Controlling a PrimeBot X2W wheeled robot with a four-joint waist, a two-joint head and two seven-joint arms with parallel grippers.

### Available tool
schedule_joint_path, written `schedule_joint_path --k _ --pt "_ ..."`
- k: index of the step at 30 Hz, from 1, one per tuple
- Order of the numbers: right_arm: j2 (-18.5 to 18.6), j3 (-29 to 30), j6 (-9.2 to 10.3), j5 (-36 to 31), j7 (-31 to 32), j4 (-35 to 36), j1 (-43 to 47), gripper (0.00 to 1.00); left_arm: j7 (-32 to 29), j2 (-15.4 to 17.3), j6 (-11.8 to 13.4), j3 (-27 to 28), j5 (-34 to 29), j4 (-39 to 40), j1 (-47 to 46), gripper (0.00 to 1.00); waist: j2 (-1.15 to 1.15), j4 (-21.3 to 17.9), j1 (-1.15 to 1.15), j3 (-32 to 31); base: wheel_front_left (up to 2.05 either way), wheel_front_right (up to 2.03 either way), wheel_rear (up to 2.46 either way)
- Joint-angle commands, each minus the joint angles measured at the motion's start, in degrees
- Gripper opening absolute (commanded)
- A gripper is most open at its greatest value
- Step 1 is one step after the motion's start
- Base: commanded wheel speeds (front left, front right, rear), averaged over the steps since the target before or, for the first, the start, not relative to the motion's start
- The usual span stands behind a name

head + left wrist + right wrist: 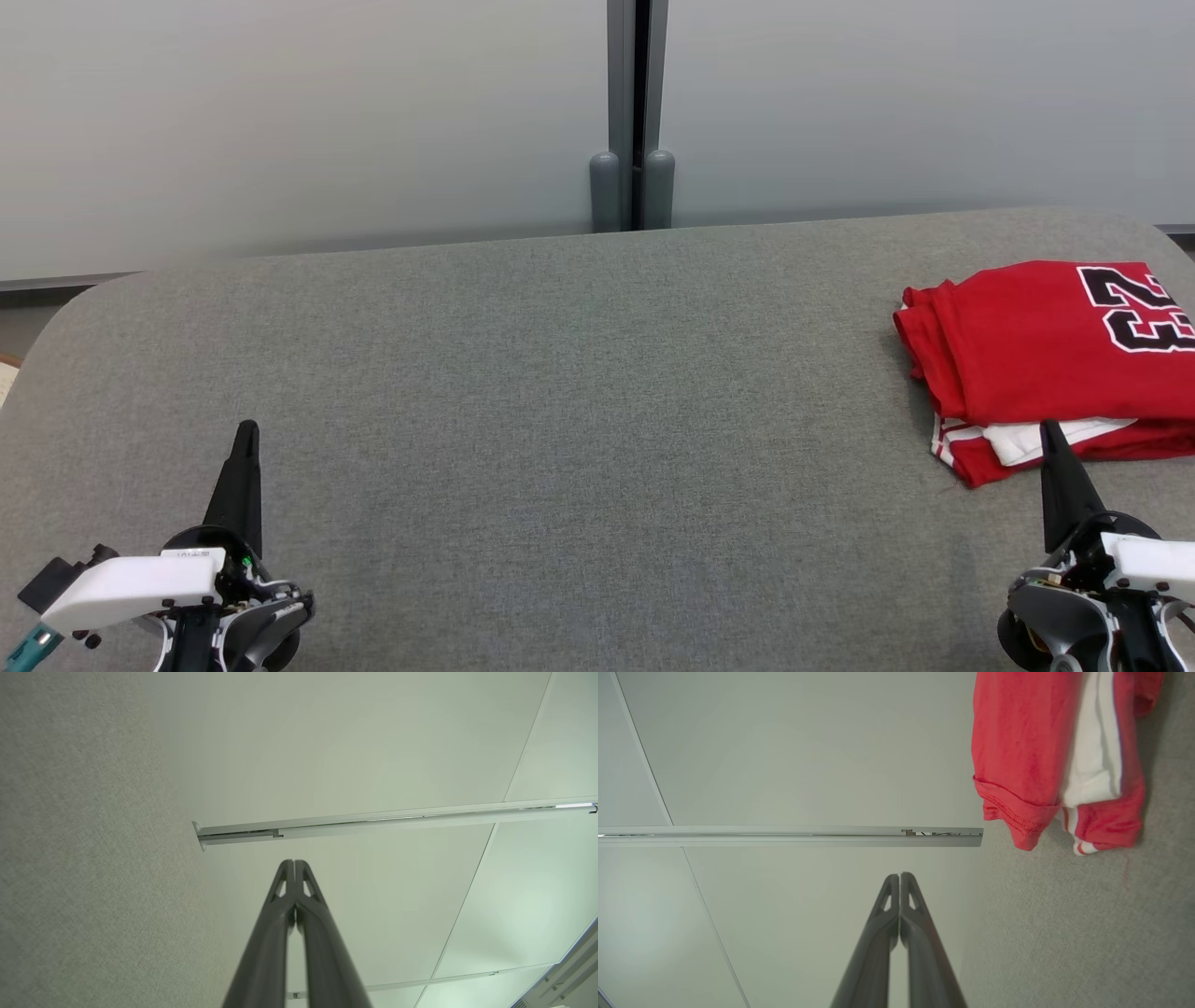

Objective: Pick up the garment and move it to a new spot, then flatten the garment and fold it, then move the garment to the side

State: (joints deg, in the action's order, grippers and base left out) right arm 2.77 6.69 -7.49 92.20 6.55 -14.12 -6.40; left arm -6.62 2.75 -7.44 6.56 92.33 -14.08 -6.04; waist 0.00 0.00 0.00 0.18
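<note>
- At right on the table (560,373), one folded garment (1036,345): head view shows its number, right wrist view its white trim
- Two grippers, both clenched empty: left gripper (246,429), right gripper (1049,429)

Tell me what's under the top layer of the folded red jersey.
A white panel and striped trim of the red jersey peek out below its top fold, all lying on the grey table. Whatever the folds cover is hidden.
</note>
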Motion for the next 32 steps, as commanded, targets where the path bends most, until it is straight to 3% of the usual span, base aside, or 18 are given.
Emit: schedule_joint_path --k 1,32 --pt "0.0 0.0 0.0 0.3 0.2 0.2 0.4 0.0 -0.1 0.1 -0.3 0.2 0.1 -0.1 -0.5 0.0 0.0 0.0 0.0 0.0 0.0 0.0 0.0" --pt "0.0 0.0 0.0 0.3 0.1 0.2 0.4 0.0 -0.1 0.1 -0.3 0.2 0.1 0.0 -0.5 0.0 0.0 0.0 0.0 0.0 0.0 0.0 0.0"
